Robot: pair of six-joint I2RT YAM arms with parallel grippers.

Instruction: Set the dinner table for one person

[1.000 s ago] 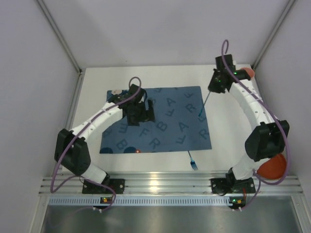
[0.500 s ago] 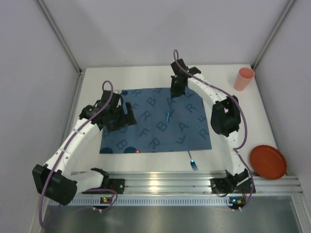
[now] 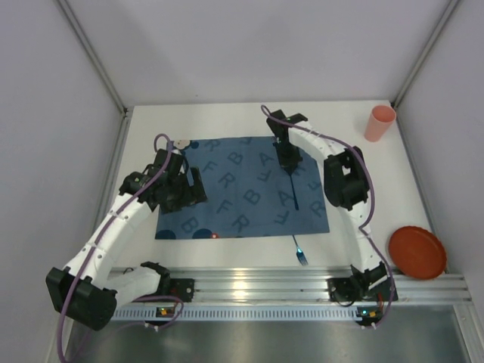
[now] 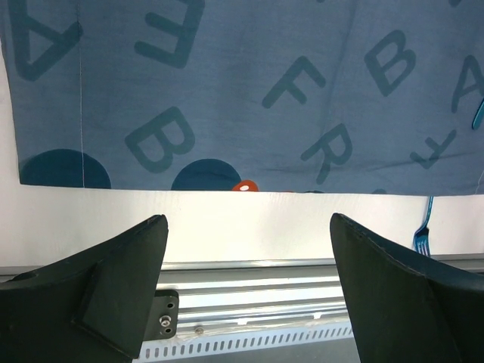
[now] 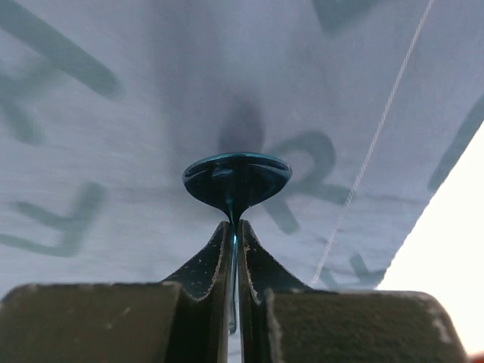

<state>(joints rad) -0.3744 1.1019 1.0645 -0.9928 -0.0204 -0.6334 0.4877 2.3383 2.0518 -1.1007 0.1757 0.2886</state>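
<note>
The white dinner table (image 3: 363, 181) carries a dark blue letter-printed placemat (image 3: 242, 189). My right gripper (image 3: 286, 157) is shut on the thin handle of a blue spoon (image 3: 293, 189) and holds it over the right part of the mat. In the right wrist view the spoon's bowl (image 5: 237, 178) sticks out past the closed fingertips (image 5: 233, 227), just above the cloth. My left gripper (image 3: 181, 189) is open and empty over the mat's left part. In its wrist view (image 4: 247, 227) the jaws stand wide apart above the mat's near edge. A blue fork (image 3: 300, 253) lies on the table below the mat's right corner.
A pink cup (image 3: 380, 122) stands at the far right corner. A red plate (image 3: 417, 252) lies at the near right. A small round disc (image 3: 180, 142) sits by the mat's far left corner. A small orange thing (image 4: 243, 185) lies at the mat's near edge. The aluminium rail (image 3: 242, 283) runs along the front.
My right gripper has carried the spoon rightward and nearer, from the mat's middle to its right part. The left gripper has shifted only slightly and stays open.
</note>
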